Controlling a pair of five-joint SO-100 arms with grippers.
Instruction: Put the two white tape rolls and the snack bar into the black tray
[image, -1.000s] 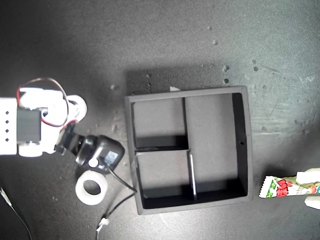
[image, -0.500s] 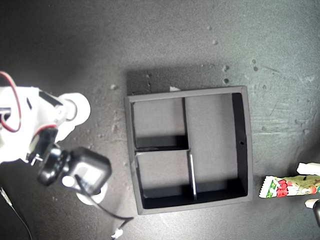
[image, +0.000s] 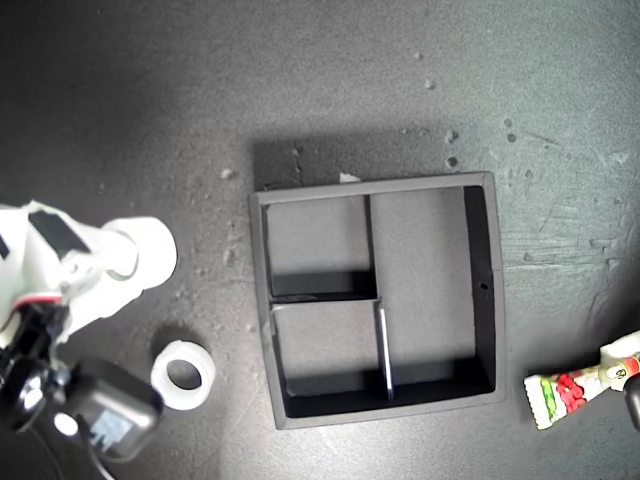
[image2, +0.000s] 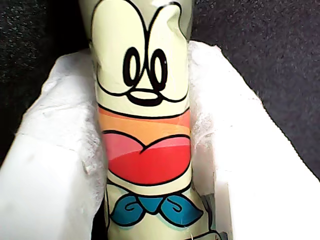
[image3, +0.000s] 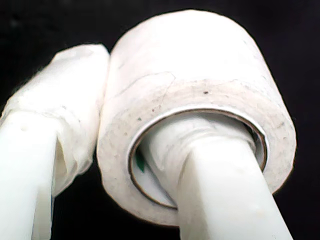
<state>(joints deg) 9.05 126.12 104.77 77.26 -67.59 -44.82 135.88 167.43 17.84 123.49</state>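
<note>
Two arms loaded. My second gripper (image3: 145, 165) holds a roll (image3: 195, 100), one finger (image3: 225, 195) through its hole. My first gripper (image2: 145, 150) pinches the bar (image2: 142, 125) beside the tray (image: 490, 290). Other roll (image: 183, 375) lies on desk (image: 330, 90).

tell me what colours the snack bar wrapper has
The snack bar is pale cream with black cartoon outlines, an orange band, red and blue shapes; clearest in the first wrist view.

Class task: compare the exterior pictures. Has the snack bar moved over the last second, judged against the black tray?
Yes. The snack bar has tilted and slid slightly down beside the black tray, toward the exterior view's bottom edge.
</note>
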